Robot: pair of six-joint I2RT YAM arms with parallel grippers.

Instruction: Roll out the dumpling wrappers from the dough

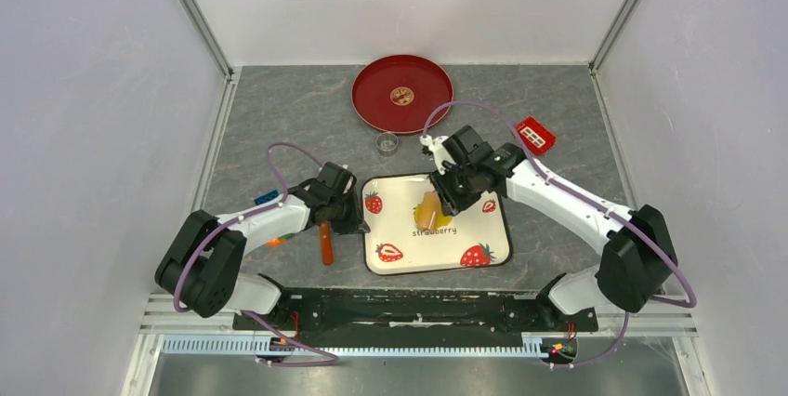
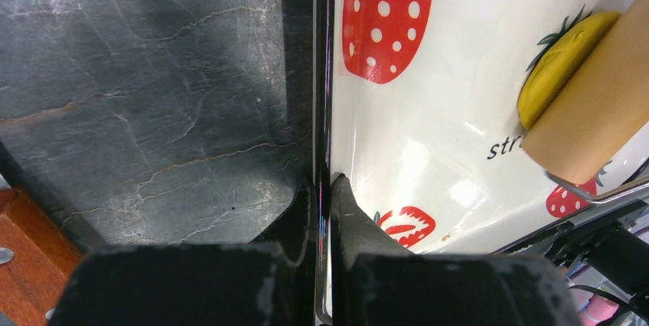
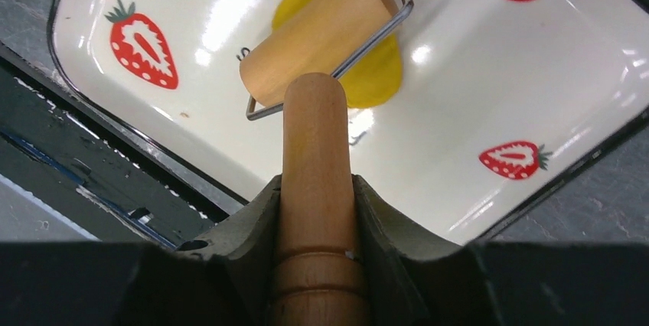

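The white tray (image 1: 400,219) lies in front of the arm bases, printed with 4 red strawberries and the word "strawberry" in black across its middle. In it sits the flattened yellow dough (image 3: 379,73), the dumpling wrapper in the making. It lies near the tray's centre, partly under the wooden drum of the roller (image 3: 325,35), which rests on top of it. The left wrist view shows only "str" of the word, beside the drum.

The right gripper (image 3: 317,184) has its jaws clamped on the roller's wooden handle. The left gripper (image 2: 325,188) has its jaws pressed together on the tray's left rim, which runs between them.

The red plate (image 1: 376,99) stands at the far side of the table. It carries 1 small round gold-brown disc (image 1: 402,95) at its centre; whether that is a wrapper or a printed mark cannot be told. A small metal ring (image 1: 387,143) stands between plate and tray. A red block (image 1: 535,134) with white panels lies to the right; no writing on it is legible.
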